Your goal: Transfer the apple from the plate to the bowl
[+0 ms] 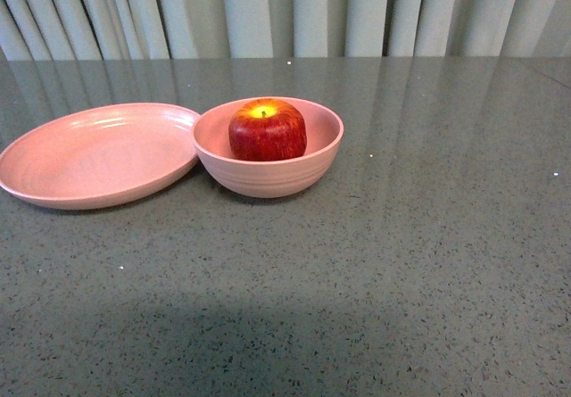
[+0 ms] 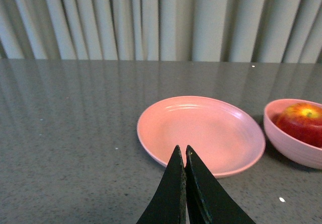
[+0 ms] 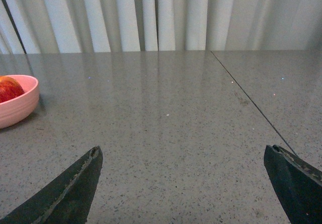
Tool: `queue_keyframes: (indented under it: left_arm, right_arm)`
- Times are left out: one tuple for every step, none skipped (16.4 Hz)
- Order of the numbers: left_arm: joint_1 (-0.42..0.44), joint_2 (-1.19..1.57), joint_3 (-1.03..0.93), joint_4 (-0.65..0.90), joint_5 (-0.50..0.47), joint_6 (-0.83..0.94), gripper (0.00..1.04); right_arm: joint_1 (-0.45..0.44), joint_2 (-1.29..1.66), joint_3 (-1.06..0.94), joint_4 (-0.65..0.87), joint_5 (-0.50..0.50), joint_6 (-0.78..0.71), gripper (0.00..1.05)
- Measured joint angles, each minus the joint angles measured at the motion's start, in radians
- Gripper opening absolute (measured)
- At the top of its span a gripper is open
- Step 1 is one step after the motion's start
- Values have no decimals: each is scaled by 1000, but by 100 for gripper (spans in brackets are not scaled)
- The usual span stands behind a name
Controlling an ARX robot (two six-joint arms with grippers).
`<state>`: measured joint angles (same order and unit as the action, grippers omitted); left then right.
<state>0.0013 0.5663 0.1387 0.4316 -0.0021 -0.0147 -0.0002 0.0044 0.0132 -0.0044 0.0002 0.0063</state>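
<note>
The dark-red apple (image 1: 267, 130) with a yellow stem patch sits inside the deep pink bowl (image 1: 268, 179) at table centre. The shallow pink plate (image 1: 94, 156) lies empty just left of the bowl, its rim touching or nearly touching it. Neither arm shows in the front view. In the left wrist view my left gripper (image 2: 182, 149) is shut and empty, its tips over the near rim of the plate (image 2: 201, 133); the bowl (image 2: 292, 146) and apple (image 2: 302, 123) are off to one side. In the right wrist view my right gripper (image 3: 182, 151) is open and empty over bare table, the bowl (image 3: 15, 108) and apple (image 3: 9, 89) far off.
A grey speckled tabletop (image 1: 401, 263) runs under everything, with a seam line (image 3: 251, 103) in the right wrist view. Pale pleated curtains (image 1: 285, 9) hang behind the far table edge.
</note>
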Motion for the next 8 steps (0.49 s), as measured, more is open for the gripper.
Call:
queue_keyframes:
  left_arm:
    - [-5, -23, -17, -13, 2, 0, 1]
    - [-4, -45, -33, -23, 2, 0, 1]
    - [-4, -66, -43, -34, 2, 0, 1]
    - [-4, -91, -55, -47, 2, 0, 1]
    - [-4, -117, -65, -63, 2, 0, 1]
    - [-4, -137, -72, -71, 2, 0, 1]
    - [-4, -163, -80, -89, 2, 0, 1]
    - [-4, -192, -90, -111, 2, 0, 1]
  right_arm:
    - [0, 0, 0, 0, 0, 0, 98]
    - [0, 0, 0, 0, 0, 0, 98]
    - [0, 0, 0, 0, 0, 0, 98]
    - [0, 0, 0, 0, 0, 0, 98]
    - [0, 0, 0, 0, 0, 0, 98]
    - [0, 0, 0, 0, 0, 0, 98]
    - [0, 0, 0, 0, 0, 0, 98]
    - [0, 0, 0, 0, 0, 0, 98]
